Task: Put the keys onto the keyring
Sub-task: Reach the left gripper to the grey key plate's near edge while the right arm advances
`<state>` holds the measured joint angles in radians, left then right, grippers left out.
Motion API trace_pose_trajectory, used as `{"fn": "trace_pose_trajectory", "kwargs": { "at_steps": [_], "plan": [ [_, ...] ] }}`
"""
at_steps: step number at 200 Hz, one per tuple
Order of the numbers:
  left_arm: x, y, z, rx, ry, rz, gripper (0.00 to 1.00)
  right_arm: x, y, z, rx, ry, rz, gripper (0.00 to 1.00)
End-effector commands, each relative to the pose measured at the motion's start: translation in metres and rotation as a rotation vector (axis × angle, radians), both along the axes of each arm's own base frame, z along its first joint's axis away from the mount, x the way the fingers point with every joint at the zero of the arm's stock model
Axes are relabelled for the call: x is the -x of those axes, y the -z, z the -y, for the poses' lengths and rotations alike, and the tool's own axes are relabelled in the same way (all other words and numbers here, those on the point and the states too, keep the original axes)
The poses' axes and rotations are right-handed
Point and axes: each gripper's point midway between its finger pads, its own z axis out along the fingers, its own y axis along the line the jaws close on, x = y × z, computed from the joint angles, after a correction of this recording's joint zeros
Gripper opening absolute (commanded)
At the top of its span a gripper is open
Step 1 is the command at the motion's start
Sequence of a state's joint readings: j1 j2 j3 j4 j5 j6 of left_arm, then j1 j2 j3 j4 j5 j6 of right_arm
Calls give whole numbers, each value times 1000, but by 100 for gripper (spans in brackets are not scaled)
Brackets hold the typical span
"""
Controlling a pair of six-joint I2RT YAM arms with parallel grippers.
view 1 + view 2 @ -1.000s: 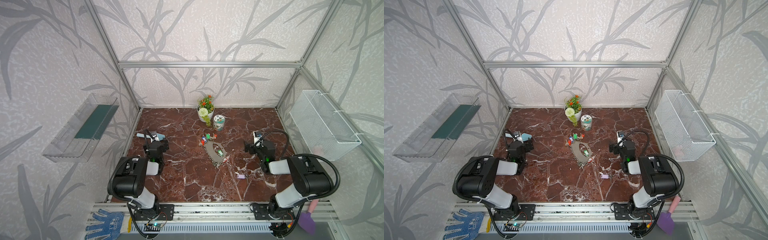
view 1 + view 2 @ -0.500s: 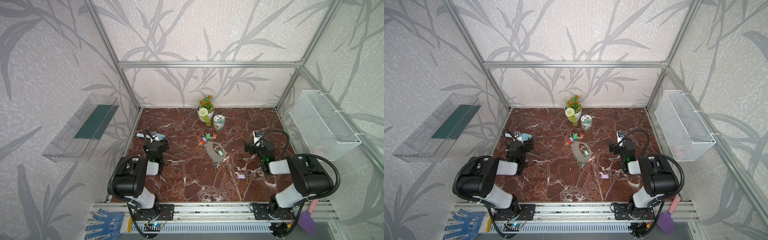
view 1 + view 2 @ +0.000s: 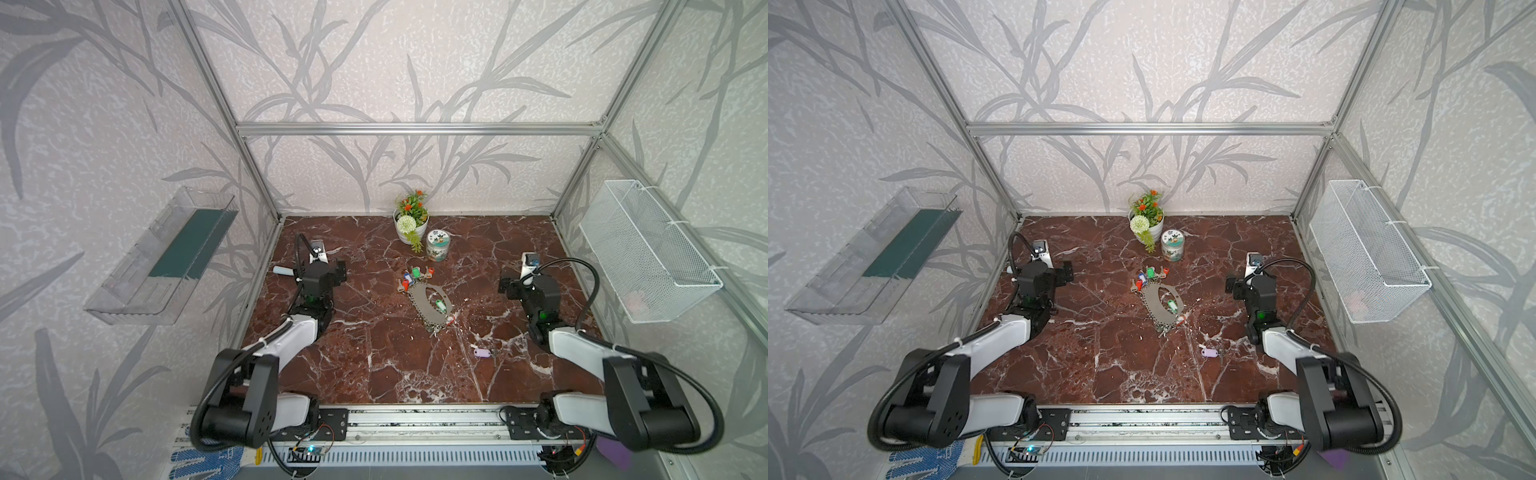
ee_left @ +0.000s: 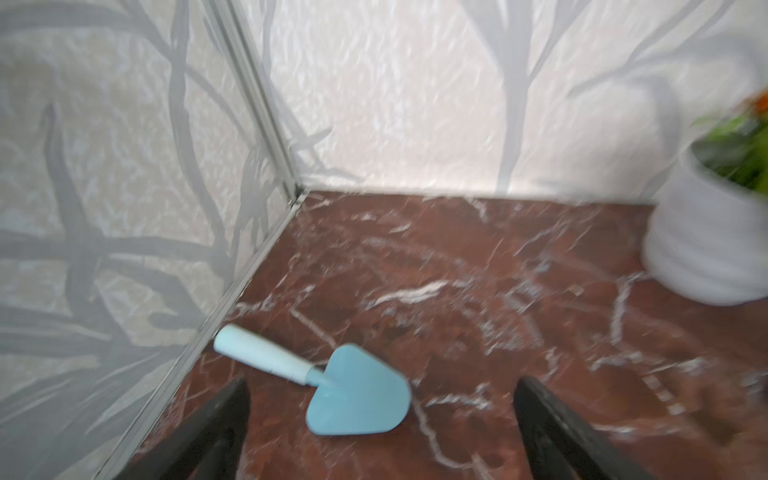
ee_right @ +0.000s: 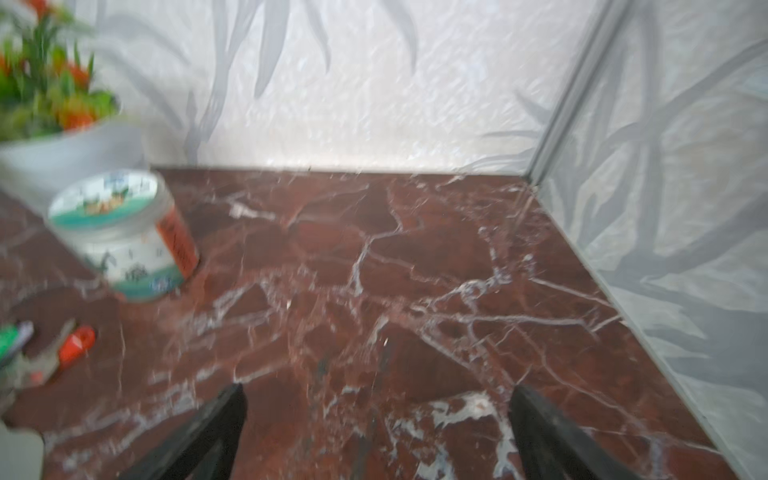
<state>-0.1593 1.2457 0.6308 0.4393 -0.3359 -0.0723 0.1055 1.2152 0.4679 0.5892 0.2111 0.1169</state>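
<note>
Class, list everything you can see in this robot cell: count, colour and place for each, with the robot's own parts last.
keyring: one, silvery with coloured tags, centre
lilac-tagged key: one, lilac and silver, loose, front-right of keyring
flower pot: one, white, back centre
tin: one, white and teal, beside flower pot
trowel: one, pale blue, back left
tray: one, clear, left wall
wire basket: one, white, right wall
glove: one, blue, front left
left claw: one, black, open, empty
right claw: one, black, open, empty
</note>
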Motion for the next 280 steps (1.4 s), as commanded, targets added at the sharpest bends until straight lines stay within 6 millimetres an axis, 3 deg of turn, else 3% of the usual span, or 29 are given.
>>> {"fn": "trace_pose_trajectory", "kwargs": {
  "at_steps": [1,20,40,51,74,87,125,139,172,243,280],
  "plan": [
    [26,14,3,219,-46,-151,99,15,-7,25,-206,205,-76,99],
    [41,29,23,372,-2,-221,99,23,-16,26,-294,217,-49,99],
    [54,41,65,426,159,-284,99,23,-24,2,-371,88,-63,99],
    [62,46,90,389,274,-341,99,28,-21,-6,-413,62,-119,99],
    [82,58,144,240,565,-421,87,45,-10,-9,-425,67,-229,99],
    [92,69,164,132,683,-437,81,57,-3,-9,-394,65,-297,99],
    [111,97,226,21,989,-440,78,83,8,-21,-426,11,-376,99],
    [110,106,243,-11,1050,-454,66,88,14,-25,-432,-10,-414,99],
    [104,143,258,-92,1092,-524,47,93,23,-34,-436,-64,-450,99],
    [99,171,278,-150,1117,-515,46,93,36,-48,-459,-131,-503,99],
    [101,186,283,-132,1116,-528,42,93,37,-50,-461,-141,-514,99]
  ]
}}
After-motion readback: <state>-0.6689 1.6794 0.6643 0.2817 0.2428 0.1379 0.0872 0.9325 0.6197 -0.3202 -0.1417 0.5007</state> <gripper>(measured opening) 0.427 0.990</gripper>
